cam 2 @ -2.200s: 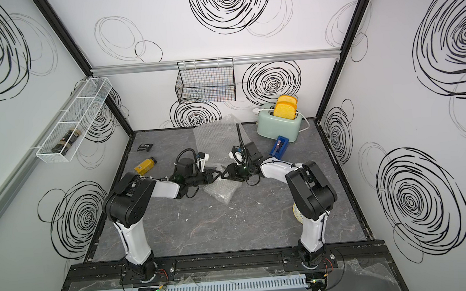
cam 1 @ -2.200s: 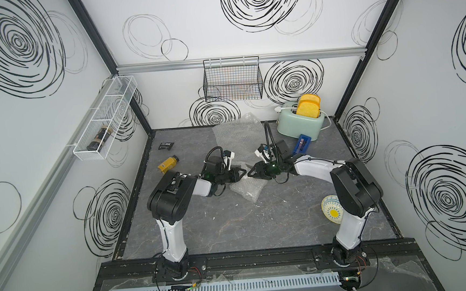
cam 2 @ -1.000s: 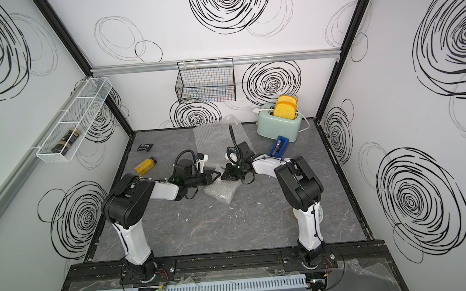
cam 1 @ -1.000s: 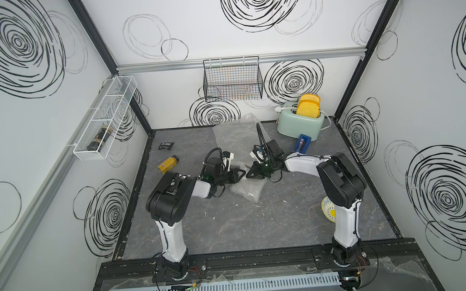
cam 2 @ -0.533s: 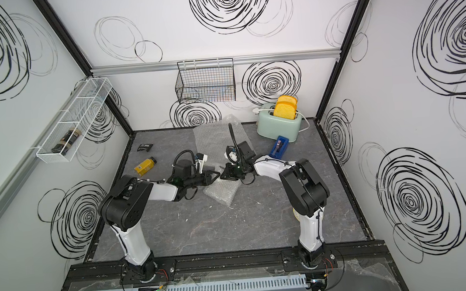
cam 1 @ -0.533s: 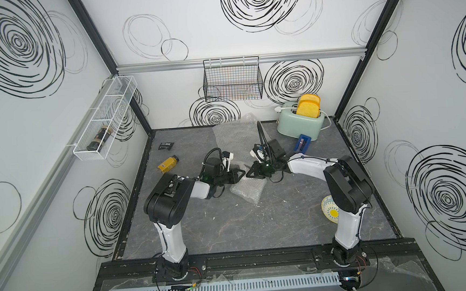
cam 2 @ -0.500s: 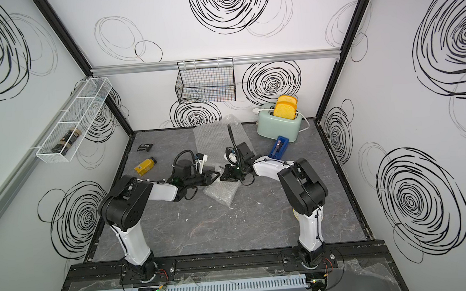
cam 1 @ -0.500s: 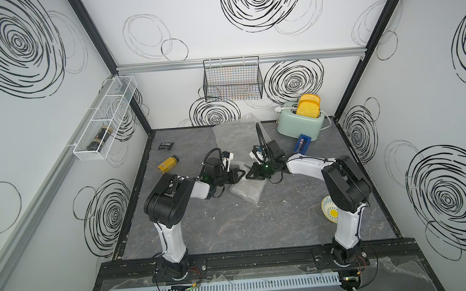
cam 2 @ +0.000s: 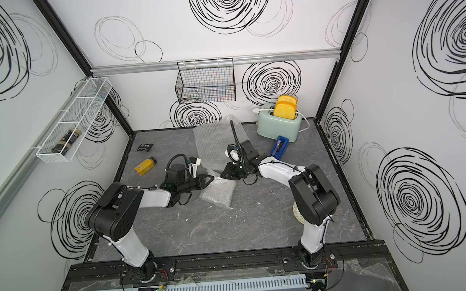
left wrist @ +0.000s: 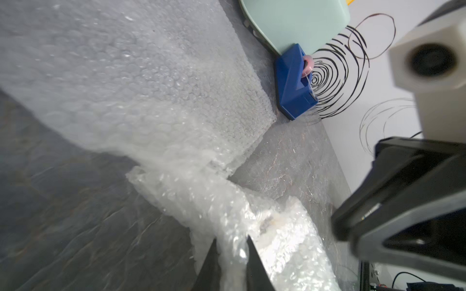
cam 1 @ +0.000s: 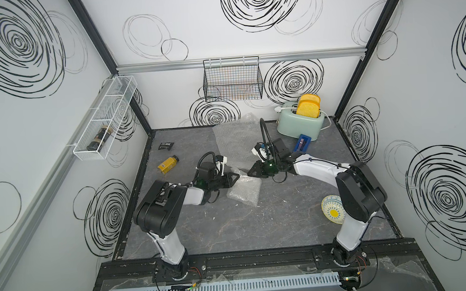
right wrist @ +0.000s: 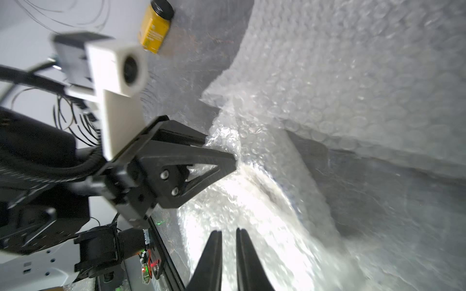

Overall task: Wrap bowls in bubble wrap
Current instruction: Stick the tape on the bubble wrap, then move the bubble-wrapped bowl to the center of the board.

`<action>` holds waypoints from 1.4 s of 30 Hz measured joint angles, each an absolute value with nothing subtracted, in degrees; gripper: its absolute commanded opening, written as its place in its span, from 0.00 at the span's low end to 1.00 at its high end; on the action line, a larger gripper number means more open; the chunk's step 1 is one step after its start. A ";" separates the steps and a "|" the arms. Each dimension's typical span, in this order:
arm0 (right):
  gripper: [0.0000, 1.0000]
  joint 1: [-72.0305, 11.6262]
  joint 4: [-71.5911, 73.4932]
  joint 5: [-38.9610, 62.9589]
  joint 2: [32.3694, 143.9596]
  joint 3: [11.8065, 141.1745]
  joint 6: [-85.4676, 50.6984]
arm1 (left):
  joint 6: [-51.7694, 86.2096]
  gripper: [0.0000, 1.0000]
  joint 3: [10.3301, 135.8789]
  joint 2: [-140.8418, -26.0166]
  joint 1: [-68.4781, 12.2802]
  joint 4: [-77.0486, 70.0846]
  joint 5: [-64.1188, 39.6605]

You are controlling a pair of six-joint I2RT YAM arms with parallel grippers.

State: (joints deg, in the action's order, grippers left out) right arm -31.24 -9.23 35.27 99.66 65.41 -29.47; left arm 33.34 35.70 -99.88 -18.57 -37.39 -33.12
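A crumpled bundle of bubble wrap [cam 1: 245, 191] [cam 2: 217, 193] lies mid-table. What it holds is hidden. My left gripper [cam 1: 235, 177] [left wrist: 232, 241] is shut on a fold at the bundle's left edge. The wrap bulges between its fingers [left wrist: 254, 267]. My right gripper [cam 1: 249, 173] [right wrist: 229, 230] faces it from the right, just off the bundle's far corner. Its jaws stand a narrow slit apart with nothing pinched. A second bubble wrap sheet [cam 1: 237, 140] [cam 2: 215, 144] lies flat behind. A bowl [cam 1: 332, 209] with a yellow sun centre sits at the right, by the right arm's base.
At the back right stand a mint toaster [cam 1: 300, 120] with yellow toast and a blue tape dispenser [cam 1: 303, 144]. A yellow bottle [cam 1: 168, 164] and a black packet [cam 1: 166, 145] lie at the back left. A wire basket [cam 1: 233, 81] and a white rack [cam 1: 106, 118] hang on the walls.
The right arm's elbow has swung out to the right and its jaws have parted slightly. The left gripper keeps its hold on the bundle.
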 measured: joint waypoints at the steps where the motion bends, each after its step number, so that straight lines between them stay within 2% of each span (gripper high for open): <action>1: 0.19 -30.44 -8.54 35.48 98.39 64.45 -29.61 | 33.82 0.17 34.52 -99.00 -17.93 -37.41 -33.08; 10: 0.18 -25.28 -5.34 36.73 96.47 56.40 -31.55 | 37.89 0.16 23.00 -89.41 -8.58 -38.94 -32.36; 20: 0.19 -25.47 -3.01 37.87 96.71 55.70 -32.32 | 38.00 0.17 18.39 -73.78 5.45 -35.90 -20.08; 31: 0.19 -25.78 -2.48 38.17 98.45 55.64 -32.34 | 42.54 0.17 17.54 -80.18 16.82 -40.01 -18.37; 33: 0.19 -25.78 -2.50 38.20 98.72 55.64 -32.34 | 42.94 0.22 17.23 -80.03 17.34 -40.49 -18.02; 35: 0.19 -25.78 -2.50 38.22 98.83 55.64 -32.34 | 43.38 0.36 16.71 -79.11 17.63 -40.62 -17.63; 38: 0.19 -25.82 -2.48 38.24 98.87 55.64 -32.34 | 43.72 0.48 15.62 -76.84 17.82 -40.93 -17.08; 42: 0.19 -25.85 -2.46 38.35 98.87 55.64 -32.34 | 44.10 0.70 15.20 -75.07 17.93 -40.47 -17.08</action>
State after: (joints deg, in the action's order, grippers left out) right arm -25.85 -2.46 38.35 98.87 55.64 -32.34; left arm 44.10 15.20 -75.07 17.93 -40.47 -17.08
